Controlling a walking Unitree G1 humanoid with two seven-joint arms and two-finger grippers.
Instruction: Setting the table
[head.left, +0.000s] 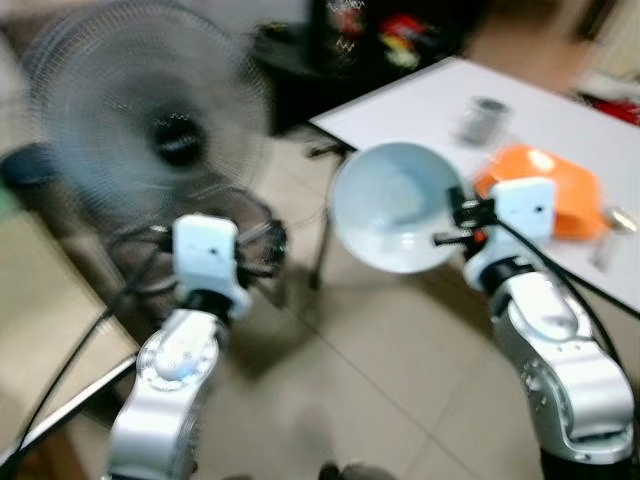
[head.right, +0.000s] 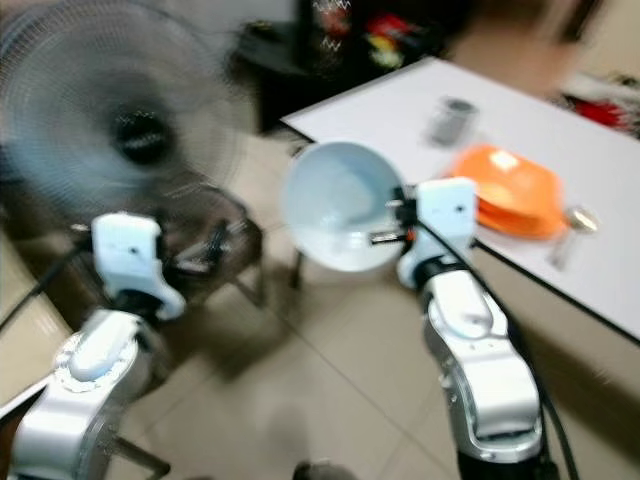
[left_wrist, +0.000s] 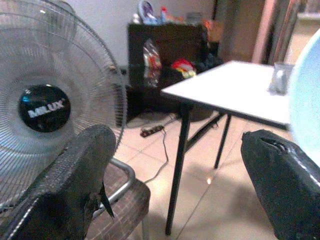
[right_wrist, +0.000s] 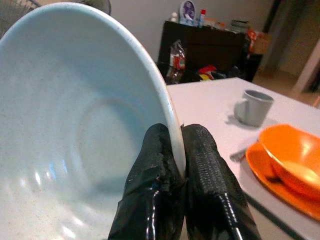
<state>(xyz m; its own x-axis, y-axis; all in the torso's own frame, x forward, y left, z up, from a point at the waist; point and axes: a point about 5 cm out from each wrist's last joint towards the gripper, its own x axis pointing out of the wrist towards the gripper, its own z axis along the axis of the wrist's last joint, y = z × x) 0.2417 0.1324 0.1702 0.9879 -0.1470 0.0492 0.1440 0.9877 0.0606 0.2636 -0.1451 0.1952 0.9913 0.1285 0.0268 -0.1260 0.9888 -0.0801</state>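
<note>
The right gripper (right_wrist: 181, 165) is clenched on the rim of one pale blue bowl (head.left: 395, 205), one finger inside and one outside; the bowl is held tilted in the air over the tiled floor (head.left: 400, 380), just off the near edge of the one white table (head.left: 560, 120) at two o'clock. On that table sit one grey mug (right_wrist: 252, 107), one orange bowl (right_wrist: 295, 160) nested on one orange plate (right_wrist: 260, 172), and one spoon (head.left: 612, 222) at the plate's three o'clock side. The left gripper (left_wrist: 175, 200) hangs released with its two black fingers (left_wrist: 75, 180) well apart, holding nothing; one standing fan (left_wrist: 42, 107) faces it at ten o'clock, above one chair seat (left_wrist: 122, 192); one dark cabinet (left_wrist: 170, 45) stands at twelve o'clock.
</note>
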